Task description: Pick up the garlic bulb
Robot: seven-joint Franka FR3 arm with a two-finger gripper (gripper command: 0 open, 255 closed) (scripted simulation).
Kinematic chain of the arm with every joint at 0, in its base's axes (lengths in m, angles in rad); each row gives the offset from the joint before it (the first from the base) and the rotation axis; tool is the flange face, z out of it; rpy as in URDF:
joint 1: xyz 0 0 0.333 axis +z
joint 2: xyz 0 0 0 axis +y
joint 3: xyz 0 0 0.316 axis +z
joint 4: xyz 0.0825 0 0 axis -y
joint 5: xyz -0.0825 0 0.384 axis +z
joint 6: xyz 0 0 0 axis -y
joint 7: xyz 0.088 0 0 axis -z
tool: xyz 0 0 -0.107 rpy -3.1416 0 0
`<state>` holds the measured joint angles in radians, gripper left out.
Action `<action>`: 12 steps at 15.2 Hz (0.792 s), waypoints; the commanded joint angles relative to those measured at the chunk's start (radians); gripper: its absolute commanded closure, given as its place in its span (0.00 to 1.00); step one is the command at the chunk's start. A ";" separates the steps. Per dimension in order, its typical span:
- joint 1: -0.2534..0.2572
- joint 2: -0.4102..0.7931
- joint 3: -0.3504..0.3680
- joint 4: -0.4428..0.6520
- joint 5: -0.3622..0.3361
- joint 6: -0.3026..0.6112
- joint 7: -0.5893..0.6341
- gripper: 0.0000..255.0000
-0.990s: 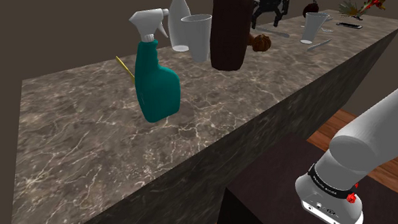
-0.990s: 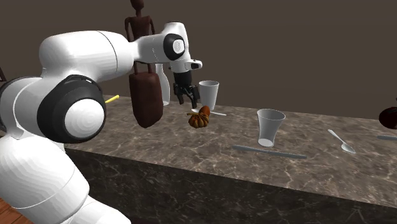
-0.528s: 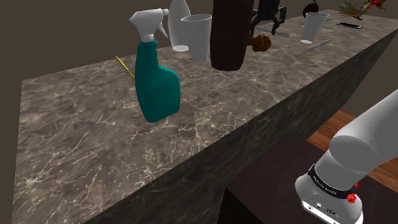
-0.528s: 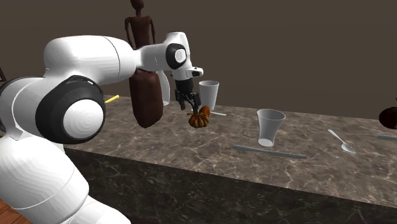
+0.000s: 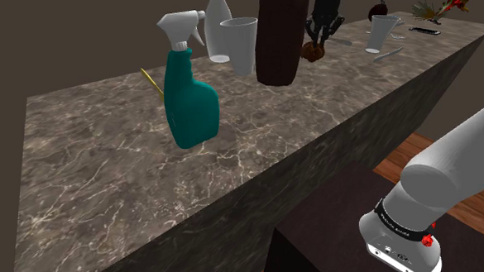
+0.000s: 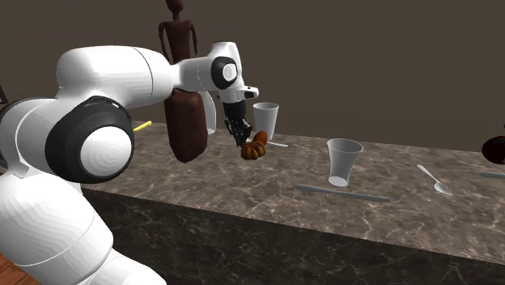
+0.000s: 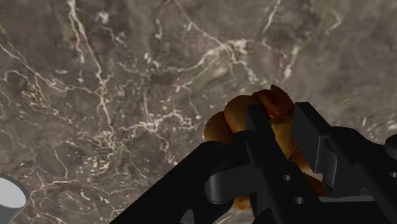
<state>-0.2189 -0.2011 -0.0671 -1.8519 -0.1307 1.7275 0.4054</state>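
The garlic bulb (image 6: 256, 147) is drawn brown-orange and lobed. It sits tilted on or just above the dark marble counter (image 6: 267, 190), beside a tall dark brown statue (image 6: 185, 121). My black gripper (image 6: 245, 139) points down onto it and is shut on it. In the wrist view the two fingers (image 7: 262, 137) clasp the bulb (image 7: 275, 103) between them, with marble behind it. From the shoulder view the bulb (image 5: 312, 51) lies far back on the counter under the gripper (image 5: 320, 36).
A teal spray bottle (image 5: 190, 100), a white cup (image 5: 238, 44), a white bottle (image 5: 218, 23) and a yellow stick (image 5: 152, 81) stand nearer the shoulder camera. Another cup (image 6: 343, 162), a grey rod (image 6: 341, 193) and a spoon (image 6: 434, 180) lie beyond the bulb.
The gripper came down over the garlic bulb and shut on it. The bulb has shifted slightly and is now between the fingers.
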 commanded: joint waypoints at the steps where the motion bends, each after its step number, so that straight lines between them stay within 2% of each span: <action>1: 0.000 0.000 0.000 0.000 0.000 0.000 0.000 1.00; 4: 0.000 0.000 0.000 -0.001 0.000 0.001 -0.001 1.00; 12: 0.001 0.024 0.001 0.134 0.003 -0.109 -0.013 1.00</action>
<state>-0.2184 -0.1822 -0.0662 -1.7386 -0.1279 1.6335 0.3940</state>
